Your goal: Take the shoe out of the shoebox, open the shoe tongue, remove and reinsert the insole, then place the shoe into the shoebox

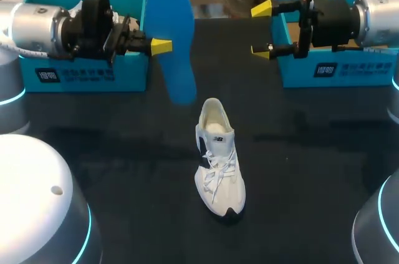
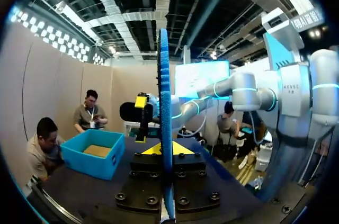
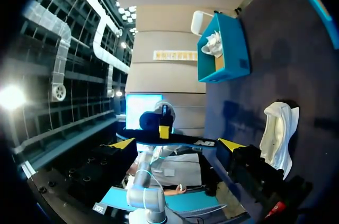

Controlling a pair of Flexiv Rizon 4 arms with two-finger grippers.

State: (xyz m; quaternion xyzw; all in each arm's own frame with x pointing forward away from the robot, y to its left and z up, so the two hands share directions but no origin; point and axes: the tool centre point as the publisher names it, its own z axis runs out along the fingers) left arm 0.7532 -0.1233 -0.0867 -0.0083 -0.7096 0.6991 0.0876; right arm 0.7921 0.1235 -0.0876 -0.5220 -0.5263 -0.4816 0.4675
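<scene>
The left claw (image 1: 162, 46) is clamped on the blue insole (image 1: 172, 17), holding it above the black tabletop (image 1: 299, 170) just beside the left shoebox (image 1: 81, 75); in the left wrist view the insole (image 2: 163, 123) stands edge-on between the yellow tips; the right claw (image 1: 262, 30) hangs with its fingers apart and nothing between them, at the near corner of the right shoebox (image 1: 340, 73); the white shoe (image 1: 218, 164) stands upright on the tabletop between the arms, toe toward the robot, apart from both boxes.
</scene>
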